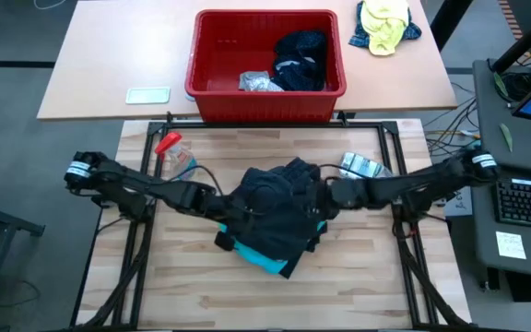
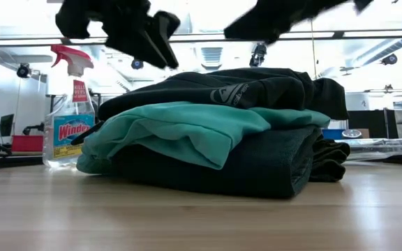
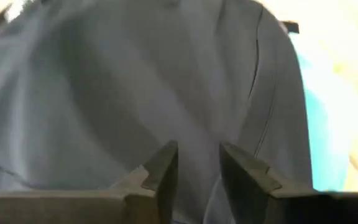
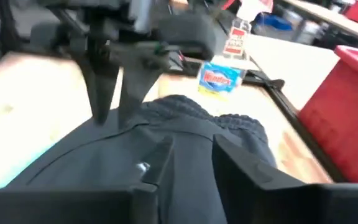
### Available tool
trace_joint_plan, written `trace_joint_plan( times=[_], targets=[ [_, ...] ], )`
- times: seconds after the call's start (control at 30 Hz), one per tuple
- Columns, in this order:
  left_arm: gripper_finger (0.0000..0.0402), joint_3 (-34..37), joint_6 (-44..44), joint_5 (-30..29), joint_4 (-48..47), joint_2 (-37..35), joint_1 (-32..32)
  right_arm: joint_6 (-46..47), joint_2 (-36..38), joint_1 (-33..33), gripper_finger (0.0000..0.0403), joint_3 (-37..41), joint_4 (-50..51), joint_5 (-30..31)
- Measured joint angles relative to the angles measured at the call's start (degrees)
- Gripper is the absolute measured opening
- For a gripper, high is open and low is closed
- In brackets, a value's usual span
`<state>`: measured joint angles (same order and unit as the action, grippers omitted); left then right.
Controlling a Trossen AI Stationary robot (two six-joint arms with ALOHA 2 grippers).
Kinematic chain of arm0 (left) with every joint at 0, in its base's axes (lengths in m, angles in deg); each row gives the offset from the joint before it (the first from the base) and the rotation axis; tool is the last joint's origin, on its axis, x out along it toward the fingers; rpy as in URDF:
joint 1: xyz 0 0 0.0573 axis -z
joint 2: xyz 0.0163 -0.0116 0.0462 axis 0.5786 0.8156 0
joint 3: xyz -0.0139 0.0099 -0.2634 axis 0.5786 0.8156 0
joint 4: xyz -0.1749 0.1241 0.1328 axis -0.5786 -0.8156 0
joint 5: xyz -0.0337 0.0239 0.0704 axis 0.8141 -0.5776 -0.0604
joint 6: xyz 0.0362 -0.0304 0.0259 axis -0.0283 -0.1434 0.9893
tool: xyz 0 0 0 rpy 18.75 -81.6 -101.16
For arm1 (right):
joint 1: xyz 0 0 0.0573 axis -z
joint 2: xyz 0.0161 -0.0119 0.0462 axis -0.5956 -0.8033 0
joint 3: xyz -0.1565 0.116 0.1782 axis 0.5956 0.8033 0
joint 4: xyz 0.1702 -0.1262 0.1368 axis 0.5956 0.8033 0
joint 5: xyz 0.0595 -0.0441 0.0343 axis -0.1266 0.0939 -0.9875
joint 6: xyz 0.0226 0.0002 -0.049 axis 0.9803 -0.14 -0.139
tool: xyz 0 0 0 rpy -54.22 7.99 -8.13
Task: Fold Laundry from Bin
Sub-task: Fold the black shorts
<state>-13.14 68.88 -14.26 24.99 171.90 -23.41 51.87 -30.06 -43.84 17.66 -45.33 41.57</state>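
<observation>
While both grippers hover over the folded stack, the step in hand looks like finishing a fold, with more laundry waiting in the bin.

Left gripper [image 3: 194,165] hangs just above the top black garment [image 1: 279,189], fingers a narrow gap apart and empty; right gripper [image 4: 188,158] faces it from the other side, likewise slightly parted, holding nothing; beneath lie a turquoise garment [image 2: 180,129] and a dark one [image 2: 257,164], stacked mid-table on the wooden table [image 1: 201,295]; next, I judge, both grippers must go to the back edge of the top black garment; in the red bin [image 1: 206,55] dark and grey clothes [image 1: 298,60] remain; a spray bottle [image 2: 68,111] stands near the stack's left side, so the left arm should stay clear of it; the table's front half lies open, with a clear packet at the far right; the stack sits well apart from every edge.
</observation>
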Motion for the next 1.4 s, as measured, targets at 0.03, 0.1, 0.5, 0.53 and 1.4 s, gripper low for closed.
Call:
trace_joint_plan(
  times=[0.03,0.1,0.5,0.53,1.4],
  targets=[
    [0.0093,0.0,-0.6,0.0,0.1,0.7,-0.2,0.4,-0.4,2.0,0.0083,2.0,-4.2,-2.5],
    [0.0078,0.0,-1.7,0.0,0.8,2.1,-0.6,1.4,-1.2,5.6,0.0065,5.1,-8.6,-4.1],
    [0.0040,-1.7,-4.8,-6.1,3.5,7.0,-1.4,-0.4,0.9,15.4,0.0009,11.5,-9.1,-3.9],
    [0.0040,-2.3,-4.7,-7.6,3.4,6.8,-1.5,-0.6,2.1,15.5,0.0009,11.5,-9.0,-3.8],
    [0.0102,-9.1,3.9,15.7,12.8,5.9,-25.6,16.8,6.7,33.9,0.0077,2.0,20.6,-27.1]
  ],
)
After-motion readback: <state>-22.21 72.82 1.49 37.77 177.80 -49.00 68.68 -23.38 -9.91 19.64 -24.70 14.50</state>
